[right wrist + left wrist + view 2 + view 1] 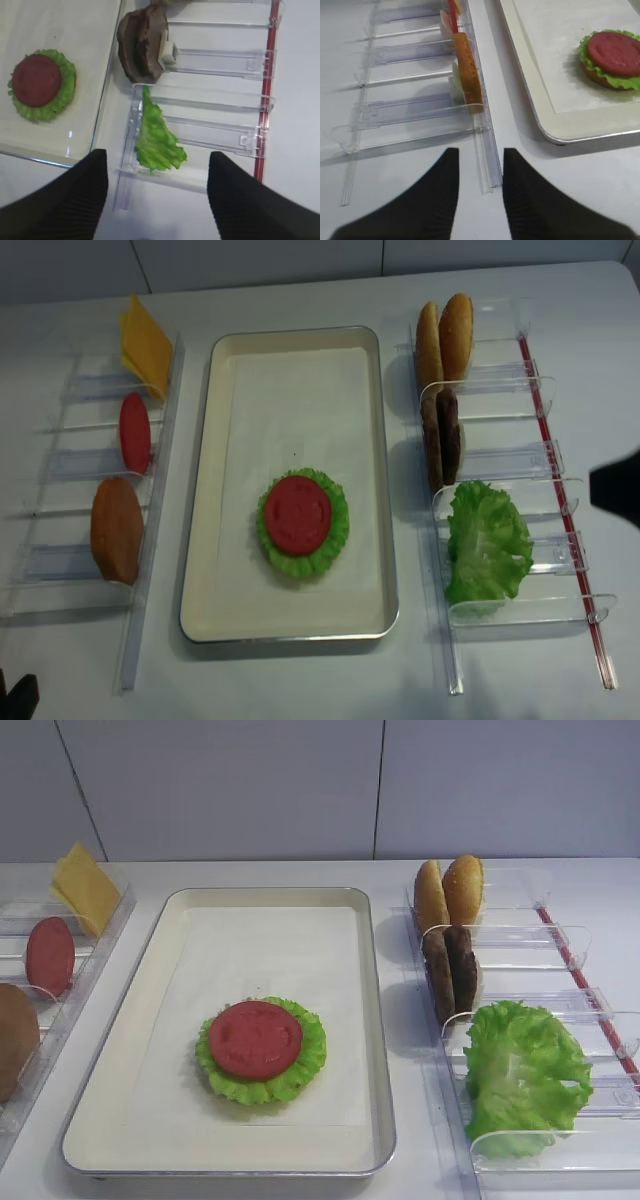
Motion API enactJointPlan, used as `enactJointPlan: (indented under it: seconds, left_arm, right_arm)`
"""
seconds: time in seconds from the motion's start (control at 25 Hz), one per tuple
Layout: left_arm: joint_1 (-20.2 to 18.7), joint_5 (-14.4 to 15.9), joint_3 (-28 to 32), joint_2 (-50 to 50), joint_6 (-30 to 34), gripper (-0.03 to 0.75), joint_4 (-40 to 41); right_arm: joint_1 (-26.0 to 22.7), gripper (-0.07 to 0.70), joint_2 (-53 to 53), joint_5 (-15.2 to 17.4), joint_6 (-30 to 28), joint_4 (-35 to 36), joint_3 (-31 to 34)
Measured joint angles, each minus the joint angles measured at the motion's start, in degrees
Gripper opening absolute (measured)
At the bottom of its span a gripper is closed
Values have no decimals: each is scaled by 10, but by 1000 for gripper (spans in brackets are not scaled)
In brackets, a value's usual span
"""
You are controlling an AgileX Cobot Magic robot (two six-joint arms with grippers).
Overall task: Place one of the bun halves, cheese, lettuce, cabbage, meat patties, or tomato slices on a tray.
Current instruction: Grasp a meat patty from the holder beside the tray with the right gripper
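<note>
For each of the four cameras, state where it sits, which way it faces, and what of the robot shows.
Exterior high: front, above the table, facing the wall; tray; no robot.
Right wrist: looks down past open jaws at the meat patties and lettuce.
Left wrist: looks down past its jaws, parted, at a bun half.
Realsense: overhead; a dark arm part at the right edge.
All views share the tomato slice on the tray.

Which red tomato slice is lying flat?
The tomato slice on the lettuce in the tray; the other one stands on edge in the left rack.
</note>
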Motion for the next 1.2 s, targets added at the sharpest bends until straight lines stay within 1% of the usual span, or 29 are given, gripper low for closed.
enactJointPlan:
  seconds: [0.12, 0.2, 0.32, 0.44, 0.6, 0.76, 0.8, 0.92, 1.08, 1.2]
  left_arm:
    - [0, 0, 0, 0, 0, 230, 0]
    - [0, 0, 0, 0, 0, 230, 0]
    - [0, 0, 0, 0, 0, 230, 0]
    - [0, 0, 0, 0, 0, 230, 0]
    - [0, -1, 0, 0, 0, 230, 0]
    - [0, -1, 0, 0, 0, 230, 0]
    - [0, -1, 0, 0, 0, 230, 0]
    - [0, -1, 0, 0, 0, 230, 0]
    - [0, -1, 0, 0, 0, 230, 0]
    - [0, -1, 0, 0, 0, 230, 0]
  right_arm:
    - [0, 431, 46, 0, -9, 17, -34]
    - [8, 431, 70, 0, -8, 16, -52]
    - [58, 431, 99, -6, 18, -12, -71]
    - [143, 431, 139, -20, 86, -76, -87]
    - [240, 431, 201, -32, 186, -171, -117]
    - [303, 444, 271, -42, 265, -228, -164]
    - [311, 456, 289, -44, 283, -237, -176]
    - [321, 492, 335, -47, 305, -254, -201]
    - [321, 506, 378, -57, 310, -259, -208]
    - [321, 507, 401, -79, 310, -250, -208]
